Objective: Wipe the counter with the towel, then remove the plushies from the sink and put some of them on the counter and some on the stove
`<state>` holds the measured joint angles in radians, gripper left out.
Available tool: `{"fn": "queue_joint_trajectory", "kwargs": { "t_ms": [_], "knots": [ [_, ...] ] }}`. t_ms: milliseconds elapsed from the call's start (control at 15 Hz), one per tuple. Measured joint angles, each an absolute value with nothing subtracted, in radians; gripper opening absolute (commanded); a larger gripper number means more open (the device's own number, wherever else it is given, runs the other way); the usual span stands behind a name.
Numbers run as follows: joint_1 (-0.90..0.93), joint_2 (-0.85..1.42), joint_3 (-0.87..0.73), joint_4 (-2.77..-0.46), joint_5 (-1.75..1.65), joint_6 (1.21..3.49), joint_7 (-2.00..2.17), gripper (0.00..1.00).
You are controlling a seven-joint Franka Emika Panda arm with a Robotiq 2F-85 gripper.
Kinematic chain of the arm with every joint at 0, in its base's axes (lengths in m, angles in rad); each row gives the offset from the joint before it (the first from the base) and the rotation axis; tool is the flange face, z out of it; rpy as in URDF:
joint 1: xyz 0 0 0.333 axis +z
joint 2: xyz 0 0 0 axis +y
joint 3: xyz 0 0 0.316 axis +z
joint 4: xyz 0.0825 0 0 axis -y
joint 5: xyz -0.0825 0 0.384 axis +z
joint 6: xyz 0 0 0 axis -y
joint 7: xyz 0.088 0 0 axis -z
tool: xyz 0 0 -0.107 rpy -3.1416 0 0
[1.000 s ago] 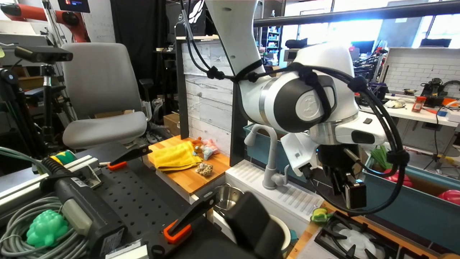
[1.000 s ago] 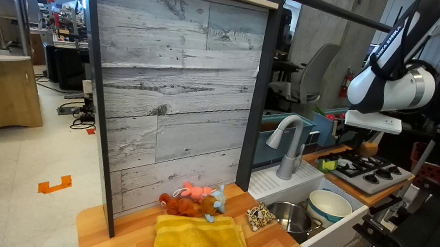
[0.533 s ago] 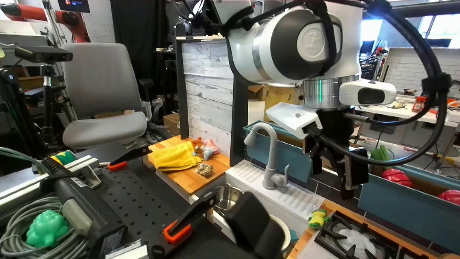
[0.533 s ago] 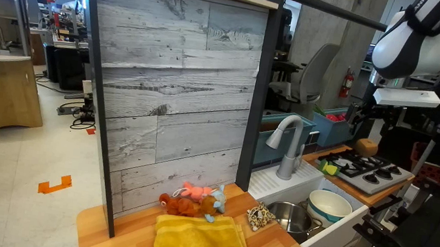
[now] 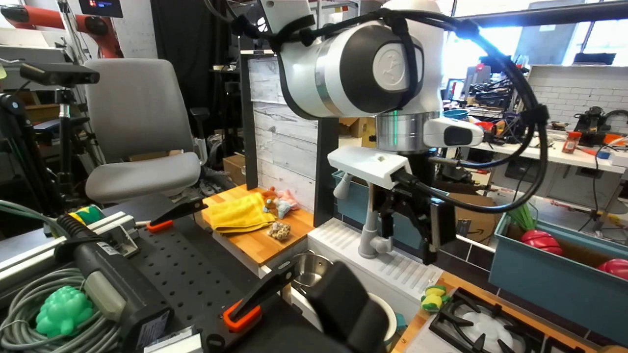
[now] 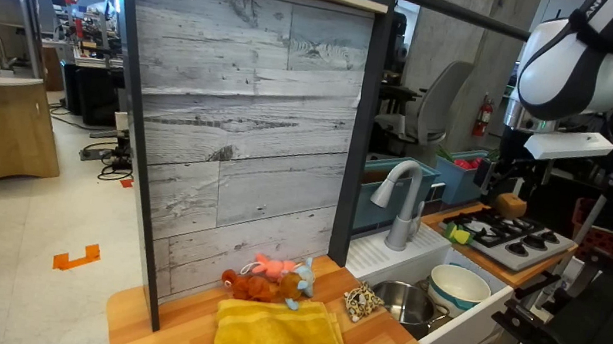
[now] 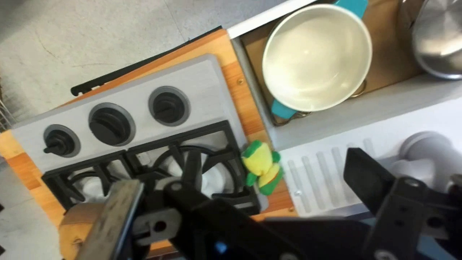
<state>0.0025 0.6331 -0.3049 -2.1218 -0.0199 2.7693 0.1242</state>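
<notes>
My gripper (image 7: 274,162) is open and empty, above the strip between the stove (image 7: 202,79) and the sink's ribbed ledge. It also shows in an exterior view (image 5: 409,240). A green and yellow plushie (image 7: 260,162) lies on the wood at the stove's edge, seen between and below the fingers, apart from them. The folded yellow towel (image 6: 290,341) lies on the wooden counter (image 6: 185,328). Several plushies lie behind it: a pink one (image 6: 273,267), an orange-red one (image 6: 248,286), and a blue and brown one (image 6: 304,278). A leopard-spotted plushie (image 6: 362,302) lies near the counter's sink edge.
The sink (image 6: 456,340) holds a steel pot (image 6: 407,304) and a cream bowl (image 7: 317,57) with teal handles. A grey faucet (image 6: 403,208) stands behind it, close to the gripper. A brown block-like thing (image 6: 510,205) sits at the stove. Blue bins (image 5: 544,274) line the back.
The arm lifted and straightened from low beside the stove, then moved toward the faucet. The green and yellow plushie turned slightly near its place. The towel and the other plushies stayed still.
</notes>
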Motion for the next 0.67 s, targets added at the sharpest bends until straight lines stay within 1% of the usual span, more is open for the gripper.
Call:
{"fn": "queue_joint_trajectory", "kwargs": {
  "t_ms": [267,533,667],
  "knots": [
    [0.003,0.510,-0.200,-2.228,-0.039,2.743,0.010,1.00],
    [-0.003,0.349,-0.068,-2.316,-0.026,2.635,-0.085,1.00],
    [-0.003,0.310,-0.042,-2.337,-0.024,2.615,-0.091,1.00]
  ]
}}
